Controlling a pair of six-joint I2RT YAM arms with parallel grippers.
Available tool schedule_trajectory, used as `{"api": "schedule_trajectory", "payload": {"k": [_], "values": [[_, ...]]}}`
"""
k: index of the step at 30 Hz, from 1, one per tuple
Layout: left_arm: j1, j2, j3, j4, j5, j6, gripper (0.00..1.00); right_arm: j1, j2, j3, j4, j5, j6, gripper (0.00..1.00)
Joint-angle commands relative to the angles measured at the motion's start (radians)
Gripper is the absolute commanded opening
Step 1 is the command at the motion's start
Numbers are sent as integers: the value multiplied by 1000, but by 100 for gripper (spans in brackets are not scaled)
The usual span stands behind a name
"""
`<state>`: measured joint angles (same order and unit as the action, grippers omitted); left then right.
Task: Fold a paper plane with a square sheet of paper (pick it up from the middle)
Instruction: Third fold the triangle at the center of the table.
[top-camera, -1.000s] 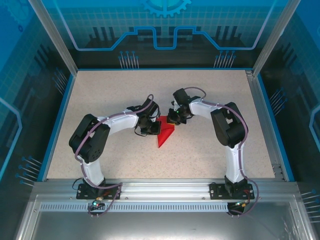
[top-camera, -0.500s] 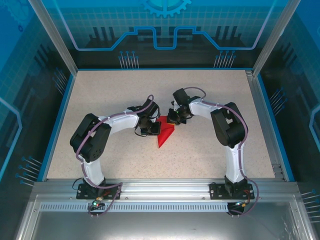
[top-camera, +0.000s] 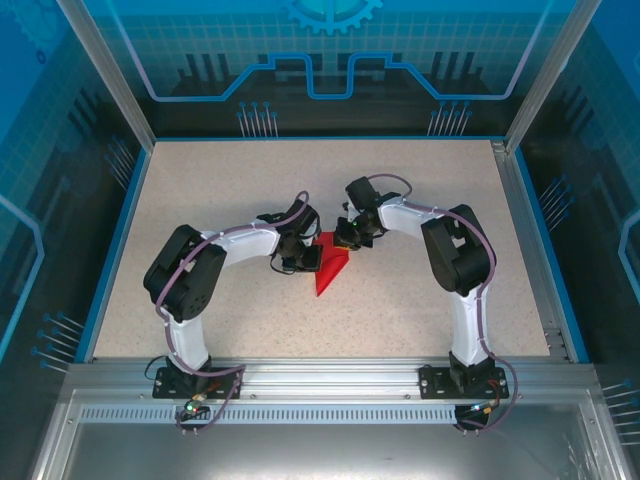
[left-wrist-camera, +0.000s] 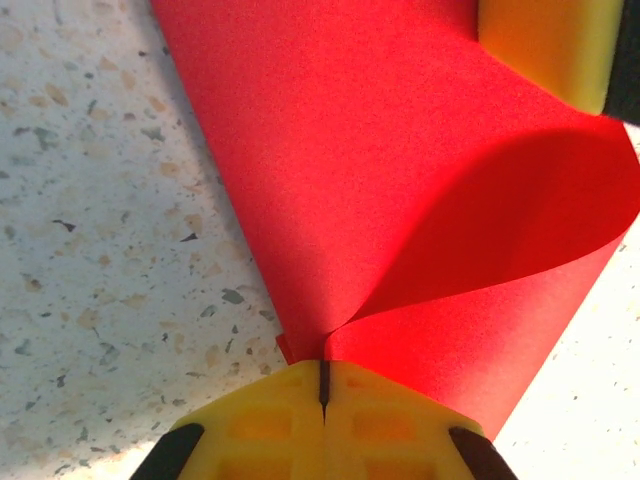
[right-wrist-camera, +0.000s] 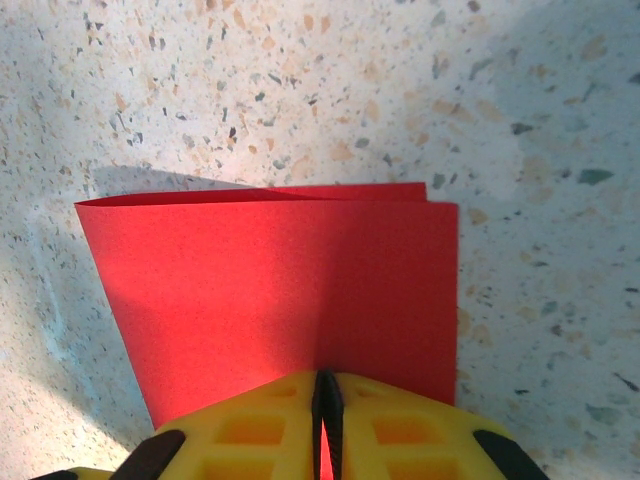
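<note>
The left claw (left-wrist-camera: 322, 388) is shut tight, its yellow pads pinching the near edge of the thin bright red paper sheet (left-wrist-camera: 380, 180), which is folded into a narrow wedge. In the left wrist view one layer curls up in a loose, rounded flap beside the flatter layer. The right claw (right-wrist-camera: 322, 405) is still slightly open at the sheet, straddling an edge where two layers lie one on the other, with a faint crease running up from the claw. Seen from above, the sheet lies near the middle of the speckled beige desk (top-camera: 200, 200), between the two claws, with its sharp tip toward the arm bases.
</note>
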<state>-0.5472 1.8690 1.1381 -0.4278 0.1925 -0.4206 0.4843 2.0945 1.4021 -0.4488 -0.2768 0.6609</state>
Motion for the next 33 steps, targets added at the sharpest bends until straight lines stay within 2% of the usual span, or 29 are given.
{"api": "schedule_trajectory", "payload": {"k": [1, 20, 25, 30, 33], "values": [[9, -43, -2, 15, 20, -17, 1, 18, 24, -40, -91, 37, -2, 14], [9, 52, -23, 1, 7, -23, 0, 16, -4, -23, -90, 13, 2, 17], [9, 50, -25, 3, 9, -22, 0, -6, -110, -29, -80, 16, 14, 19], [10, 51, -21, 4, 13, -22, 0, -27, -267, -144, -12, 40, 58, 22], [8, 52, -23, 7, 16, -25, 0, -23, -363, -279, 97, 14, 104, 16]]}}
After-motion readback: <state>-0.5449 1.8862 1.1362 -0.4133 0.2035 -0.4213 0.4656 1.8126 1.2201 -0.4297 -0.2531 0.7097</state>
